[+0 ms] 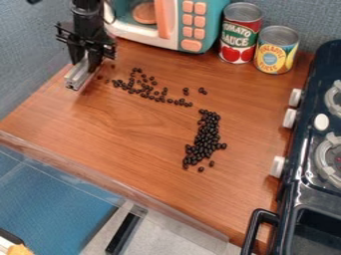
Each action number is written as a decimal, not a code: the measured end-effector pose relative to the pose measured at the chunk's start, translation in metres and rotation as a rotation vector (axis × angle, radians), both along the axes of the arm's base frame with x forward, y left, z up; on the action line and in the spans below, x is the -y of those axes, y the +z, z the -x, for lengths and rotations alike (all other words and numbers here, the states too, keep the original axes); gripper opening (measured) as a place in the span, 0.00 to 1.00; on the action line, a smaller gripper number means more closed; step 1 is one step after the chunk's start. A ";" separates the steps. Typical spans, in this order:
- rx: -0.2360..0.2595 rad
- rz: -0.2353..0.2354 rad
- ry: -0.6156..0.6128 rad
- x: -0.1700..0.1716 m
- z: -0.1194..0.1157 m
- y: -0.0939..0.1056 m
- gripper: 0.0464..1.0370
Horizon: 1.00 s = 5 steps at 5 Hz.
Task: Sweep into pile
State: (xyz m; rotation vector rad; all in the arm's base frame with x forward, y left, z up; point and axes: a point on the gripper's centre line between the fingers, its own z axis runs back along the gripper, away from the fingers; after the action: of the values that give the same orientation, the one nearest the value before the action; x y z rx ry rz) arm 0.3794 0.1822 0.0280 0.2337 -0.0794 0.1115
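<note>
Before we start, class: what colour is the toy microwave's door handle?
Orange-pink, best seen in the camera view.

Beans lie in two groups on a wooden counter (120, 132): a loose band (144, 93) toward the back left and a denser pile (206, 134) nearer the camera, to the right. Left of the band, a gripper (85, 56) hangs at the counter's back left, a bar (79, 74) between its fingers. Behind the beans stands a toy microwave (172, 22), with one can (240, 35) just to its right and a second can (275, 50) beside that (slightly nearer the camera). A toy stove (303, 164) lines the right side, its knobs (289, 118) facing the beans and a handle (256, 221) at its near end.
</note>
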 end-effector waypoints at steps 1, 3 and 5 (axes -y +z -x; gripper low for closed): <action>0.000 -0.004 -0.044 -0.002 -0.006 -0.006 0.33; 0.010 0.010 -0.088 0.001 -0.006 -0.009 0.33; 0.026 0.079 -0.197 0.057 -0.007 -0.010 0.33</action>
State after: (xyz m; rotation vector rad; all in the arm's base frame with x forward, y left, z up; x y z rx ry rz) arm 0.3862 0.1251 0.0181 0.1448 -0.1231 -0.0779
